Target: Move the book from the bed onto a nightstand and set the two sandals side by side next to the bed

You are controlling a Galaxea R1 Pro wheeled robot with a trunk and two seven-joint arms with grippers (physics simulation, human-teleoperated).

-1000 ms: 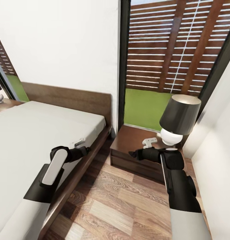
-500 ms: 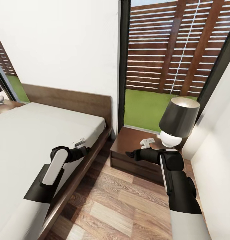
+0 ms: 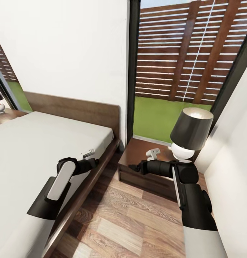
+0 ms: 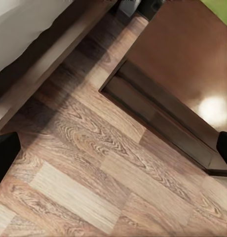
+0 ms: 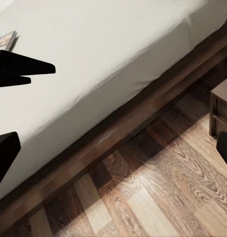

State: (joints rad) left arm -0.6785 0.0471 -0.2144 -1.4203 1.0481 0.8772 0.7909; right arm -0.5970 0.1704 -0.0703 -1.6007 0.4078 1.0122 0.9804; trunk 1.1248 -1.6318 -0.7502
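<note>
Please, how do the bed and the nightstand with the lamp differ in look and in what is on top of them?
The bed is large and low with a pale mattress; the nightstand is small, boxy and glossy on top. The nightstand bears a black-shaded lamp; the bed bears no lamp. Both have dark brown wood and stand on the wood-plank floor.

Your large low bed with the dark wooden frame and pale mattress (image 3: 48,139) lies at ten o'clock. The glossy dark-brown boxy nightstand (image 3: 137,172) stands at one o'clock, right of the bed, under the tall dark-framed window (image 3: 180,64). The black-shaded, white-based lamp (image 3: 189,134) sits on it, with brown wood-plank floor (image 3: 130,215) before both.
</note>
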